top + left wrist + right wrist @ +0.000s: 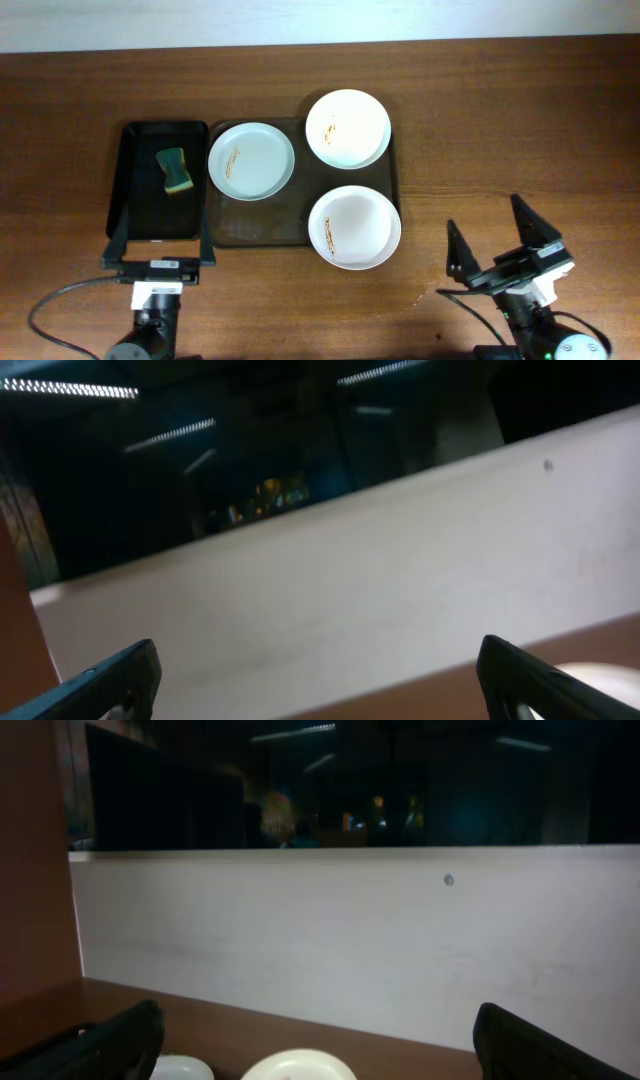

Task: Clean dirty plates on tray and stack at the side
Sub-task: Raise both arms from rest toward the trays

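First, the left end effector point(160, 243) — jaws wide, like the right end effector point(484, 215) — should probably take the sponge point(175, 170) squarely; all three plates point(251, 161) lie smeared on the tray point(262, 222).

No text, brand or number was legible in any view — pale strip label point(163, 266) on left claw point(160, 240) body showed only blurred, unreadable marks.

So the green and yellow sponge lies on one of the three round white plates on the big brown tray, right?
No. The overhead view shows the green and yellow sponge in the smaller black rectangular tray, not on a plate. The three round white plates are on the brownish tray.
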Controlling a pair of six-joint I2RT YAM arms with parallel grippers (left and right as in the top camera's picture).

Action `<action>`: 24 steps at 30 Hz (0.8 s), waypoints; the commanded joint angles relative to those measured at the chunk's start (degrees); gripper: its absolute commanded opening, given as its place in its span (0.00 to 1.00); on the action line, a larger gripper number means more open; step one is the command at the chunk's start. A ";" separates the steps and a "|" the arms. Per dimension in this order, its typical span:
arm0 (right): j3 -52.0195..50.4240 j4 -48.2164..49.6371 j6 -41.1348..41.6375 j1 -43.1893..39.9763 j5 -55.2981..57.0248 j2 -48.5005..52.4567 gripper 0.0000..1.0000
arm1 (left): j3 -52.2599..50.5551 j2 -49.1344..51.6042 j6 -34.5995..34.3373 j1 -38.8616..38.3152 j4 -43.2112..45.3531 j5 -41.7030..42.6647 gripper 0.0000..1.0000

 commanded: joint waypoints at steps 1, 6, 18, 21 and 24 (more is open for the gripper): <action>6.51 0.17 -0.24 -0.37 -0.37 6.54 0.98 | 8.17 7.80 -0.98 -0.26 0.15 0.61 0.99; 16.04 0.15 -0.20 -0.33 -5.97 19.98 0.98 | 21.57 22.82 -1.01 -0.26 -7.67 0.63 0.99; 43.65 -15.52 1.73 -0.28 -15.37 54.12 0.98 | 64.76 63.12 -1.42 -0.22 -45.97 7.15 0.99; 52.65 -27.04 1.70 -0.28 -15.30 61.51 0.98 | 74.97 72.41 -1.40 -0.22 -56.24 10.84 0.99; 61.11 -38.82 1.25 -0.28 -14.51 68.28 0.98 | 85.61 81.26 -1.40 -0.22 -68.78 11.32 0.99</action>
